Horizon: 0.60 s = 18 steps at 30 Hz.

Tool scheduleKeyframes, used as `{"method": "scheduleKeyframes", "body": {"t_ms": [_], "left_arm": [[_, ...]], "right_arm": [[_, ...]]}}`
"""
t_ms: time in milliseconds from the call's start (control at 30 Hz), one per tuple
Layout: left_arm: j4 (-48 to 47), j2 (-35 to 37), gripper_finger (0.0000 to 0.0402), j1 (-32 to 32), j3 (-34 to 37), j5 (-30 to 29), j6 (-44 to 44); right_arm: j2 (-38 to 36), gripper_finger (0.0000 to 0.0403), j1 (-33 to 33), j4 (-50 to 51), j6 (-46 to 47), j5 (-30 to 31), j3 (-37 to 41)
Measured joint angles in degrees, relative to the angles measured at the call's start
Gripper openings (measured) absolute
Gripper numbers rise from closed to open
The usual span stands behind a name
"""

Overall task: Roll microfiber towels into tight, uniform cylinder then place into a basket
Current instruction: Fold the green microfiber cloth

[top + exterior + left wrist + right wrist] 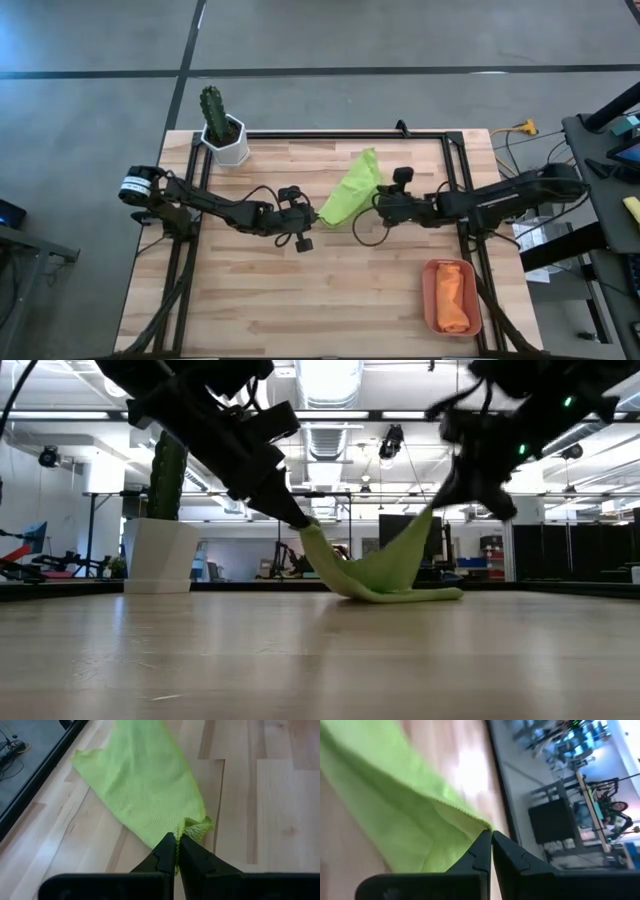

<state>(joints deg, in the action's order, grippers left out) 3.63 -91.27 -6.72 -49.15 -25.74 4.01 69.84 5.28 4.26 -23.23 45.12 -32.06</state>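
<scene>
The lime green towel [352,188] is held up at two places near the middle of the table, and its sagging middle [395,592] lies on the wood. My left gripper [318,213] is shut on its near-left end. My right gripper [378,200] is shut on its right side. At the near right stands the terracotta basket [431,300], with the orange towel [455,297] lying bunched inside it. My left gripper pinches a bunched corner of the green towel [192,826] between its two fingertips, coming from the table's left and slanting down. That corner is lifted clear, and the cloth slopes down from it to the table. My right gripper pinches the towel's hemmed edge [479,821] at a corner between its fingertips, coming from the table's right and slanting down. The cloth hangs from it toward the table, where the towel's lower part rests.
A white pot with a cactus [225,135] stands at the far left corner. A black frame rail [330,133] runs along the table's far edge and down both sides. Bare wood lies across the near half of the table [300,300].
</scene>
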Motion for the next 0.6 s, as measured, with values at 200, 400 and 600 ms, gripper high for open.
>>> {"method": "scheduleKeyframes", "body": {"t_ms": [200, 400, 600], "left_arm": [[-0.14, -0.21, 0.0000, 0.00, 0.03, 0.00, 0.04], [-2.25, -0.21, 0.0000, -0.04, 0.05, -0.13, 0.18], [-7.92, 0.10, 0.0000, -0.47, 0.06, -0.30, 5.37]], "right_arm": [[-9.55, 0.0009, 2.81, -0.80, 2.20, 0.59, 0.07], [-16.53, 0.0009, 8.38, -0.58, 1.20, -3.80, 0.33], [-20.36, 0.0009, 13.34, -1.73, -0.81, -2.65, 0.35]]}}
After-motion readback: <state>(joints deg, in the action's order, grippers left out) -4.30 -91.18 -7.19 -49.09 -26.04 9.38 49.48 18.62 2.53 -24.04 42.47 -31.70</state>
